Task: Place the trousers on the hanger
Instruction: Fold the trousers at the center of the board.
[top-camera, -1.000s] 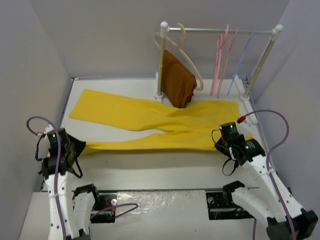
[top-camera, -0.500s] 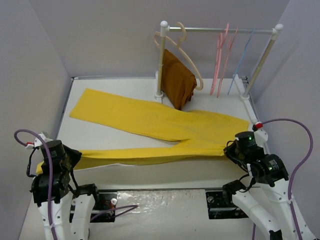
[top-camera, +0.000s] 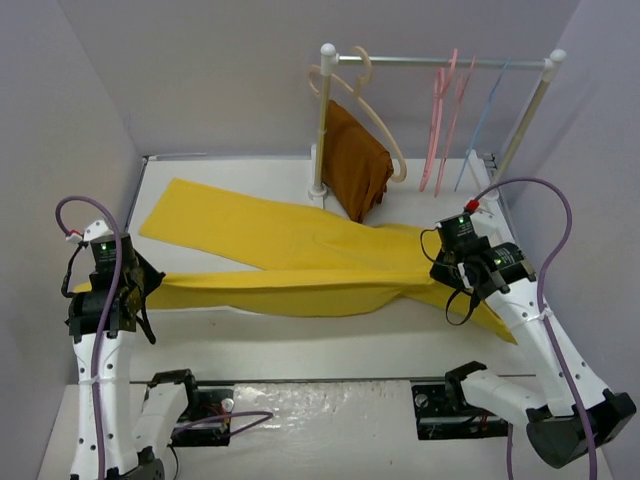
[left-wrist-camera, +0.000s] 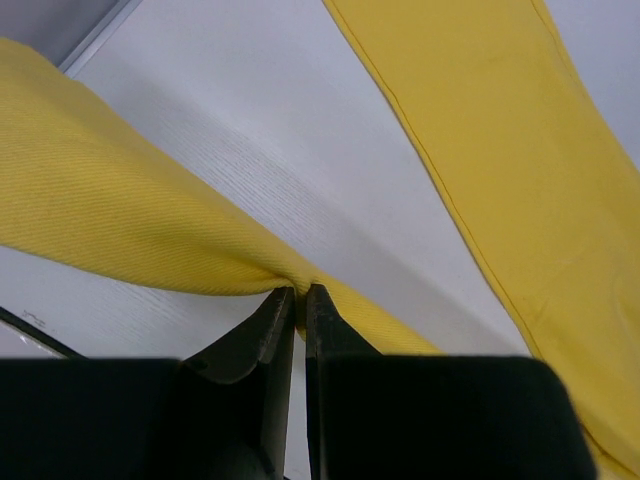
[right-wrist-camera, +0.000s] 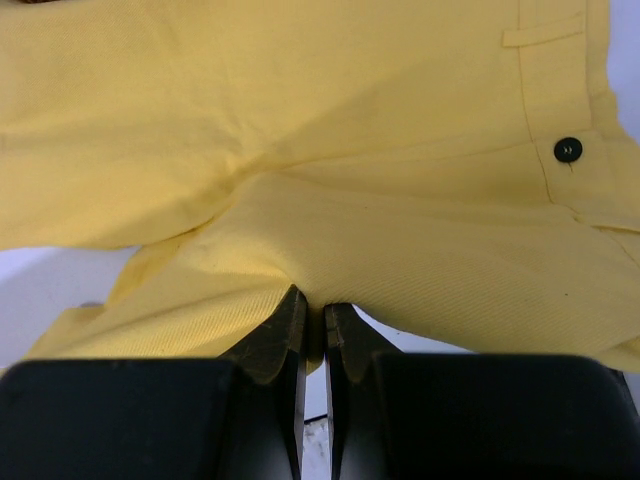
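The yellow trousers (top-camera: 300, 245) lie spread across the white table, one leg running to the far left. The near leg is lifted and stretched between both grippers. My left gripper (top-camera: 135, 285) is shut on that leg's cuff end; in the left wrist view the cloth (left-wrist-camera: 120, 220) is pinched at the fingertips (left-wrist-camera: 300, 295). My right gripper (top-camera: 447, 275) is shut on the trousers near the waist; in the right wrist view the fabric (right-wrist-camera: 350, 120) bunches at the tips (right-wrist-camera: 314, 305). Two pink hangers (top-camera: 437, 120) hang on the rail, apart from both grippers.
A clothes rack (top-camera: 440, 61) stands at the table's back. A thick beige hanger (top-camera: 375, 115) on it carries a rust-brown cloth (top-camera: 355, 165). A light blue hanger (top-camera: 485, 115) hangs near the right post. Grey walls close in left, right and behind.
Both arms pulled back toward the near edge, then came forward again, still gripping. The near trouser leg now sits higher and closer to the far leg; a waist corner hangs below the right gripper.
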